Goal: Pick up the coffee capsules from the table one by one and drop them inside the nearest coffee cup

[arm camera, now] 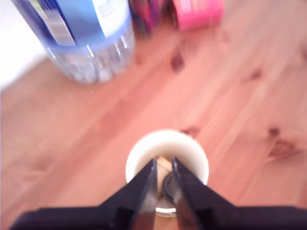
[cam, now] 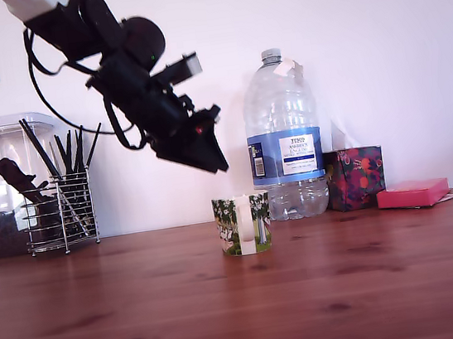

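gripper [cam: 219, 164] hangs tilted above the tree-print coffee cup [cam: 243, 224], fingers aimed at its mouth so anything let go would fall in. jaws nearly together, gripping nothing visible. a beige capsule [arm camera: 164, 163] and a dark capsule [arm camera: 169, 186] already lie inside; no capsule visible on the table [cam: 145, 314]

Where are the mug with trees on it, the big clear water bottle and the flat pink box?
Tree-printed mug with white handle [cam: 243, 224]: exterior view, on its handle.
Tall clear plastic water bottle with blue label [cam: 286, 155]: exterior view, on the label.
Flat pink box [cam: 413, 193]: exterior view, on its front side.
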Robot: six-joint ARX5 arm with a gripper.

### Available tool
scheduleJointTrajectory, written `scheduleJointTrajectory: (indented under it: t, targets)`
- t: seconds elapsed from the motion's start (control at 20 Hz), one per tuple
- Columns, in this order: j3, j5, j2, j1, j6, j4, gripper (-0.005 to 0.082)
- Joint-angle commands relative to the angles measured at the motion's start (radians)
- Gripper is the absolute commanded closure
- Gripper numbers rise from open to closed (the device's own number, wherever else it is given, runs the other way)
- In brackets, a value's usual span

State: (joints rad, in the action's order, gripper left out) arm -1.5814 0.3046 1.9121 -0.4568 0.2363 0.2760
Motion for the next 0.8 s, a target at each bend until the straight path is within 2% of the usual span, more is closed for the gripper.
scheduleJointTrajectory:
  t: [0.0,0.25,0.55,0.75]
  targets:
    - [0.1,0.002,-0.061,0.011,-0.03,-0.068,0.0786]
    - [0.439,0.001,-0.296,0.071,-0.112,-0.285,0.0786]
    - [0.8,0.0,-0.586,0.187,-0.217,-0.461,0.0786]
    - [0.989,-0.019,-0.779,0.271,-0.237,-0.488,0.0786]
